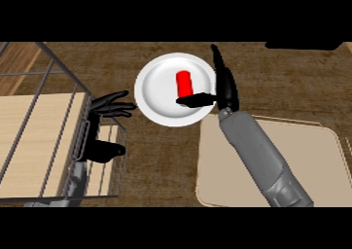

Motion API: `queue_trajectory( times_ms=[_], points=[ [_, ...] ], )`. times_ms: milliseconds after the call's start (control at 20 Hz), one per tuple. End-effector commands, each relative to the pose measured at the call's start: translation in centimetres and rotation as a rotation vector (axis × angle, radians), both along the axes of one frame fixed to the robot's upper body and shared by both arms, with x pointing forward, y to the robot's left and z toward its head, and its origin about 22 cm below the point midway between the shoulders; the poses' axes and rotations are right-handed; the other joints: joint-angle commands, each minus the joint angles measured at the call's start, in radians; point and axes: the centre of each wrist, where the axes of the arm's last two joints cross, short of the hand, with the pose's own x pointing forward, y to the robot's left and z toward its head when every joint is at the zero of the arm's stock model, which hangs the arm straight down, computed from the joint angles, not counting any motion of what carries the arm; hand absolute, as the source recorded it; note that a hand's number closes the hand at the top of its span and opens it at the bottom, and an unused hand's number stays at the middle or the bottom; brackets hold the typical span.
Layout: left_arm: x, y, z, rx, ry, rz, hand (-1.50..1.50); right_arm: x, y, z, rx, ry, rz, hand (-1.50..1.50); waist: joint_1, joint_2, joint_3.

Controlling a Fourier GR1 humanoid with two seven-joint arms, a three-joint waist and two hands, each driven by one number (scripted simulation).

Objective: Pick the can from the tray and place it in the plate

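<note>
A red can (184,83) lies on the white plate (159,99) in the middle of the counter. My right hand (225,85) is at the plate's right rim with its fingers straight and pointing away from me. Its thumb (195,100) reaches left over the plate, just below the can, and I cannot tell whether it touches the can. The beige tray (315,165) lies at the lower right, under my right forearm. My left hand (111,105) rests open at the left, fingers spread toward the plate and apart from it.
A wire rack with wooden shelves (35,136) fills the left side, close to my left hand. A dark object (305,44) sits at the counter's far right edge. Brown counter top surrounds the plate.
</note>
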Motion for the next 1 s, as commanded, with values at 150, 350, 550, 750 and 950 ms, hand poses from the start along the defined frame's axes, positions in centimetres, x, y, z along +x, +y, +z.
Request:
queue_trajectory(
  times_ms=[150,350,550,750,950],
  points=[
    [-1.7,4.0,-5.7,0.074,0.379,0.185,0.00,0.3,0.0,-0.8,-0.048,-0.002,-0.055,-1.50,-0.008,0.015,-0.015],
    [-2.5,4.1,-6.5,0.075,0.384,0.214,0.00,-0.2,-0.9,-2.2,-0.057,0.014,-0.055,-1.50,-0.016,0.016,-0.015],
    [-2.2,4.4,-6.2,0.065,0.378,0.227,0.00,-0.1,-1.7,-2.6,-0.070,0.019,-0.066,-1.50,-0.028,0.014,-0.015],
    [-3.4,3.7,-7.3,0.060,0.399,0.218,0.00,0.0,-3.7,-3.3,-0.088,0.039,-0.103,-1.50,-0.032,0.011,-0.015],
    [-2.6,4.6,-5.9,0.054,0.370,0.238,0.00,-0.2,-5.2,-4.1,-0.067,0.032,-0.140,-1.50,-0.026,0.015,-0.014]
  ],
)
